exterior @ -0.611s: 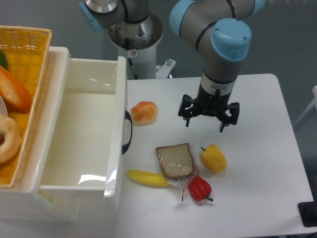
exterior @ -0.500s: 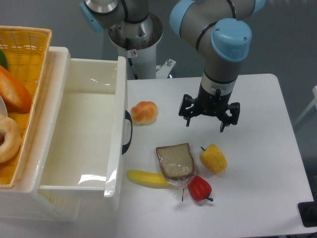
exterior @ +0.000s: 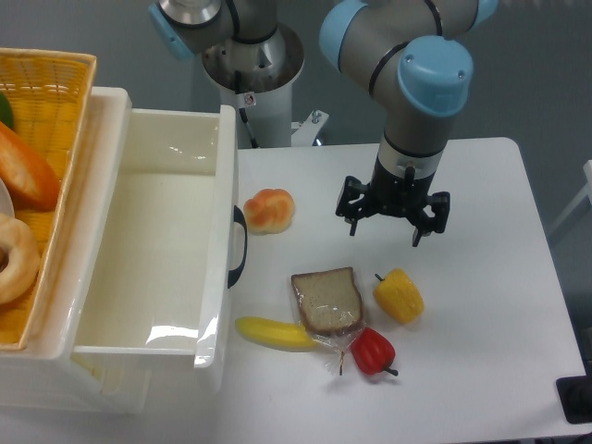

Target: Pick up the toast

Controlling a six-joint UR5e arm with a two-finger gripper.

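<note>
Nearest, a red pepper (exterior: 373,351) and banana (exterior: 274,333) flank the wrapped toast (exterior: 326,301), flat on the table (exterior: 481,314) beside a yellow pepper (exterior: 399,295). Above, the gripper (exterior: 392,211) hangs spread and empty, likely ready for descent.

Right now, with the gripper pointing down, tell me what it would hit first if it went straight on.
Probably the toast or the yellow pepper. The gripper hangs open, fingers pointing down, and appears to sit high above the toast and the yellow pepper. Depth is hard to judge from this one view.
</note>
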